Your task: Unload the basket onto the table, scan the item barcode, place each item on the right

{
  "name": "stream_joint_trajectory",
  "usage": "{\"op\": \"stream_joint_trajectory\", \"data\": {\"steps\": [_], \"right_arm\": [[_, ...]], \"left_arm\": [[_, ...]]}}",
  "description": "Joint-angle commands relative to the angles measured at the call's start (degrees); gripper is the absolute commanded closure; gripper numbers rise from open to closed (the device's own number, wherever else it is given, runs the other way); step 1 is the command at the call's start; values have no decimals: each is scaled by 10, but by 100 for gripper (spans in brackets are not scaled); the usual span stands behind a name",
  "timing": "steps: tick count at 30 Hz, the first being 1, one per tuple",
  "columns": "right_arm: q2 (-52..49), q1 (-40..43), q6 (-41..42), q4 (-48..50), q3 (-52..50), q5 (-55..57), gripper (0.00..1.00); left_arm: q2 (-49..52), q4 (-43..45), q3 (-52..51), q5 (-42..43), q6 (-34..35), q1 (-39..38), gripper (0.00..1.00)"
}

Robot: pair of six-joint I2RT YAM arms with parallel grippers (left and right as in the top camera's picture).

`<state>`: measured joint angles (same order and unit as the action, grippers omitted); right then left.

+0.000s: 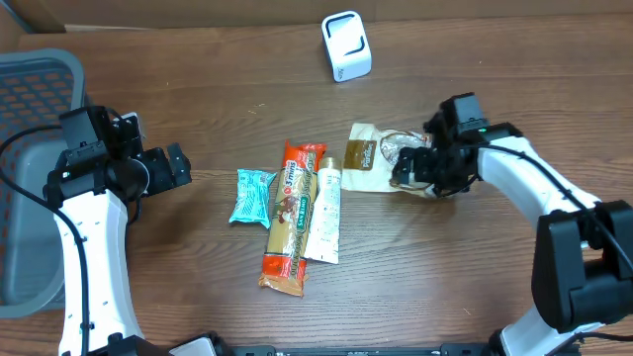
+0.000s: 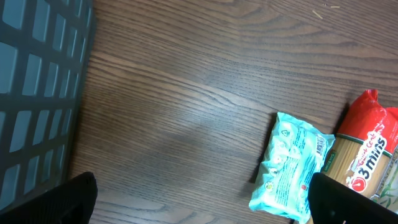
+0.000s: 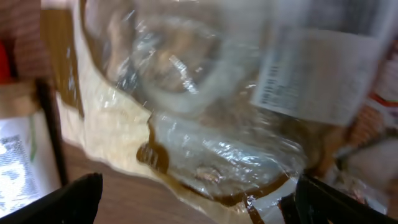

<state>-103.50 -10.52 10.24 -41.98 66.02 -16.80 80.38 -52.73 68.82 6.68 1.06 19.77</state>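
With right end effector [image 1: 406,170] released over the bag [image 1: 366,153] right of centre, pinch one edge, keep label [image 3: 311,74] flat for scanner [image 1: 346,45].

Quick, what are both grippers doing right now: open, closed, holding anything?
Left gripper: open, holding nothing.
Right gripper: open, down at the clear and brown plastic bag, not clamped on it.

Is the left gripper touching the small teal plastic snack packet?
Apart. Overhead view shows bare wooden table between the open left gripper and the teal plastic packet.
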Motion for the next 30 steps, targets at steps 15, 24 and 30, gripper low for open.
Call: {"op": "stream_joint_trajectory", "data": {"steps": [15,24,30], "right_arm": [[-8,-10,-70,163,113,-109,0],[-78,-69,16,256,113,-46,0],[-124,-92,38,301,113,-12,0]], "left_arm": [[0,2,3,4,-11,0,0],[0,2,3,4,-11,0,0],[0,2,3,4,-11,0,0]]}}
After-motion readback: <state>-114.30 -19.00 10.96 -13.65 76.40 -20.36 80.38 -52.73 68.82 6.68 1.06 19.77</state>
